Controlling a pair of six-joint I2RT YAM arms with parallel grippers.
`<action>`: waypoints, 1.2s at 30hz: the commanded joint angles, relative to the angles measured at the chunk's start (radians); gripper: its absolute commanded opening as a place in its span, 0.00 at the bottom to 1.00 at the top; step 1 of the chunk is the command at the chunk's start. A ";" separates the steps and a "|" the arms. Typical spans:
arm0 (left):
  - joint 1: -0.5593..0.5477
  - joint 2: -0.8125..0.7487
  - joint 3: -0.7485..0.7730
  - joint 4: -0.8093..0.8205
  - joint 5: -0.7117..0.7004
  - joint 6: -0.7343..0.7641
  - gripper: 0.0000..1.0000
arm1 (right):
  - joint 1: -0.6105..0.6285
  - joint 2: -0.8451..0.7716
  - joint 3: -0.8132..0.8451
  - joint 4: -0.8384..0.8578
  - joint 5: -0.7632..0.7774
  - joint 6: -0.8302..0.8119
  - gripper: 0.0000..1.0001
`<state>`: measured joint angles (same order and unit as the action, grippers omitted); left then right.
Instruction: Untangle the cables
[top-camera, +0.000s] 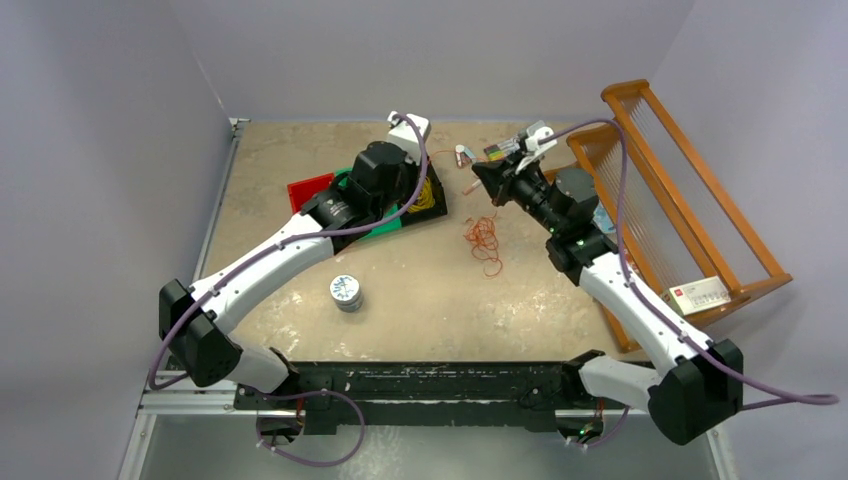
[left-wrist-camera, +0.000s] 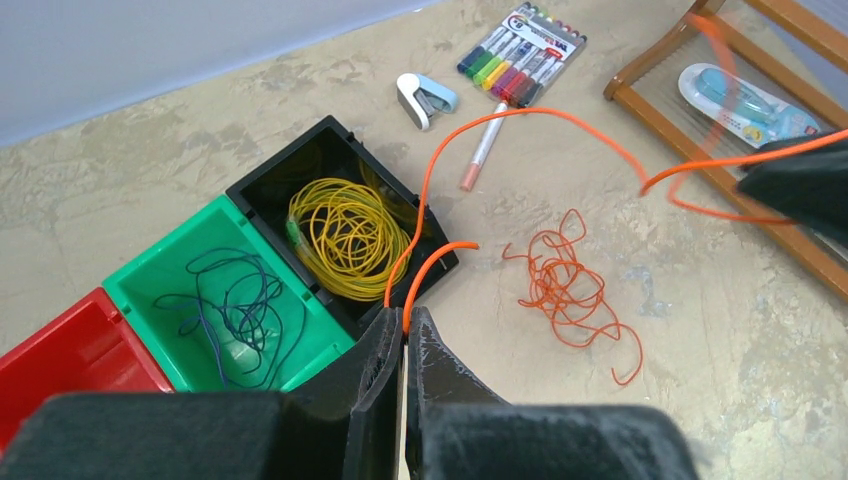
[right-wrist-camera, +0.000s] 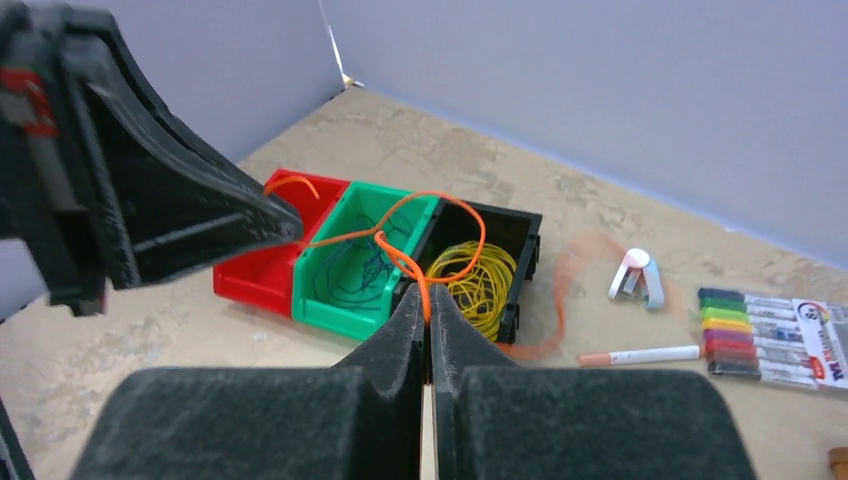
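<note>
Your left claw (left-wrist-camera: 405, 322), right claw (right-wrist-camera: 426, 298) each pressed tight on orange cable (left-wrist-camera: 530, 110), strand arching between; tangle (left-wrist-camera: 565, 290) lies centre-right on table (left-wrist-camera: 720, 400); judged featherlight, limp, springy; you take it near free end.

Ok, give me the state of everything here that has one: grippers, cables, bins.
left gripper: shut on the orange strand
right gripper: shut on the orange strand
orange strand: off the table, strung between both grippers
orange tangle: knotted, lying on the table
yellow cable: coiled in the black bin
dark blue cable: loose loops in the green bin
red bin: visible part empty
</note>
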<state>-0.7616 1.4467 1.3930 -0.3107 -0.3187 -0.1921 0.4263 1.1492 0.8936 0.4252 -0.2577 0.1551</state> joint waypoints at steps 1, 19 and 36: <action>0.008 -0.050 -0.019 0.066 -0.017 -0.021 0.00 | 0.003 -0.051 0.114 -0.074 0.039 -0.024 0.00; 0.155 -0.137 -0.144 0.084 0.047 -0.158 0.00 | 0.029 0.188 0.332 -0.160 -0.226 0.021 0.00; 0.366 -0.215 -0.474 0.159 -0.243 -0.333 0.00 | 0.257 0.770 0.836 -0.164 -0.273 -0.011 0.00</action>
<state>-0.4362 1.2320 0.9604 -0.2424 -0.4706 -0.4789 0.6590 1.8244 1.6028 0.2314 -0.4885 0.1520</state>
